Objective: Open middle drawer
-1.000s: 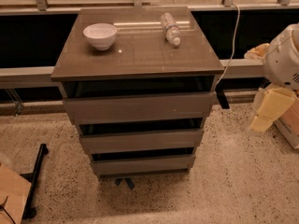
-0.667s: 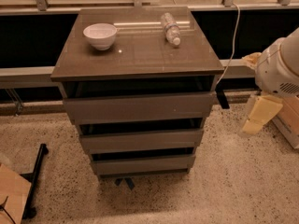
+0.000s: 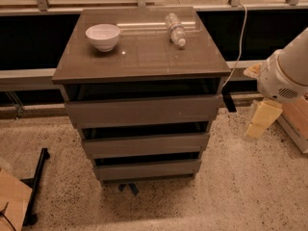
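The middle drawer (image 3: 144,145) is the flat grey-brown handleless front between a taller top drawer (image 3: 143,110) and a narrower bottom drawer (image 3: 147,169). A dark gap shows above each front, and none of the interiors can be seen. My gripper (image 3: 260,120) hangs cream-coloured below the white arm (image 3: 288,71), to the right of the cabinet. It is about level with the top and middle drawers, apart from them, and touches nothing.
On the cabinet top (image 3: 144,57) stand a white bowl (image 3: 103,35) and a lying plastic bottle (image 3: 175,29). A cable (image 3: 239,42) hangs at the right rear. A cardboard box (image 3: 296,121) is at the far right, a black stand (image 3: 36,184) and cardboard (image 3: 12,201) at the lower left.
The arm and gripper have moved left and a little down, closer to the cabinet's right side. The drawers, bowl and bottle have not moved.
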